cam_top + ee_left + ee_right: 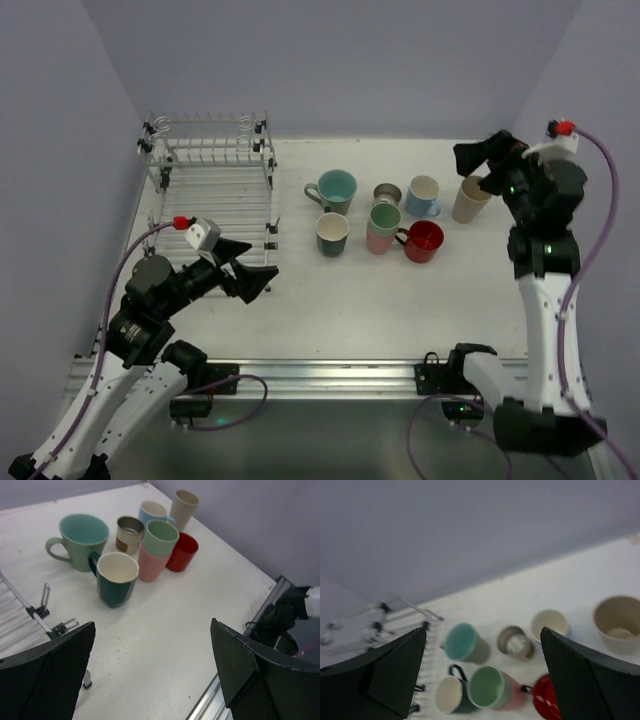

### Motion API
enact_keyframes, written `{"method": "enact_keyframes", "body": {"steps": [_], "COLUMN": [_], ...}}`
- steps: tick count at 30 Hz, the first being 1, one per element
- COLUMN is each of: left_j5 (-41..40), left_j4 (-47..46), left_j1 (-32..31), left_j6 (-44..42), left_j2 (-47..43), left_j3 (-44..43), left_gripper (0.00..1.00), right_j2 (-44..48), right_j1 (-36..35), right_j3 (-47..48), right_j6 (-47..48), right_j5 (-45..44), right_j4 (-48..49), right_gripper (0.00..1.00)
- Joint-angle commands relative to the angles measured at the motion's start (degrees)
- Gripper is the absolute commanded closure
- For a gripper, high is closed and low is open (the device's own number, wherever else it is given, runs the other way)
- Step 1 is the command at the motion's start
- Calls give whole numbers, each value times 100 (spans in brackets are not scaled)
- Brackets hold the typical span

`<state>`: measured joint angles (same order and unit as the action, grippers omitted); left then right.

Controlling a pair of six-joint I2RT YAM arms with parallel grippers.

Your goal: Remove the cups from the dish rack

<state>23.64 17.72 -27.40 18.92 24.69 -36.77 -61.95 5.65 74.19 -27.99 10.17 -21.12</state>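
Observation:
The chrome wire dish rack (210, 180) stands at the back left with no cup in it. Several cups stand grouped mid-table: a teal-lined mug (333, 190), a grey-brown cup (387, 193), a light blue mug (423, 196), a beige cup (470, 199), a dark green mug (332, 234), a mint cup nested in a pink one (383, 226), and a red mug (424, 241). My right gripper (478, 168) hovers open high above the table, holding nothing. My left gripper (255, 268) hangs open and empty by the rack's front right corner, facing the cups (116, 580).
The rack's corner clips and bars (45, 617) lie just left of my left fingers. Grey walls close in the table at the back and on both sides. An aluminium rail (330, 375) with cables runs along the near edge.

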Motion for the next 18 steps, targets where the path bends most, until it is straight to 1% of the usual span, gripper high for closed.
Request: {"method": "enact_keyframes", "body": {"steps": [1, 2, 3, 4, 5, 6, 7, 8, 10, 13, 16, 18], "left_j5": [-928, -1053, -1202, -1508, -1659, -1826, -2176, -2318, -2740, -2987, -3067, -3137], "left_j4": [-5, -5, 12, 30, 91, 127, 179, 241, 276, 320, 417, 496], "left_j1": [15, 15, 15, 15, 15, 6, 15, 15, 15, 15, 15, 6], "left_j6": [86, 103, 95, 95, 77, 68, 51, 16, -2, -20, 7, 24], "left_j2": [238, 334, 387, 431, 501, 519, 546, 537, 476, 309, 160, 124], "left_j3": [-777, -1048, -1190, -1348, -1654, -1797, -1955, -2200, -2377, -2527, -2572, -2545], "left_gripper": [0, 0, 0, 0, 0, 0, 0, 0, 0, 0, 0, 0], "right_j2": [1428, 1788, 2488, 2808, 3116, 3641, 3873, 4084, 4531, 4780, 4780, 4772], "right_j1": [-20, -11, -11, -11, -11, -11, -11, -11, -11, -20, -20, -55], "right_j3": [-1524, -1809, -2021, -2336, -2478, -2602, -2638, -2673, -2726, -2822, -2840, -2910], "right_j6": [-1234, -1340, -1419, -1420, -1342, -1263, -1210, -1157, -1025, -954, -1015, -1156], "right_j5": [1205, 1302, 1364, 1364, 1338, 1277, 1059, 1048, 996, 1065, 1206, 1329], "right_j4": [1864, 2214, 2270, 2253, 2192, 2105, 1851, 1649, 1454, 1436, 1471, 1690], "right_gripper": [1, 1, 1, 1, 1, 1, 1, 1, 1, 1, 1, 1]}}
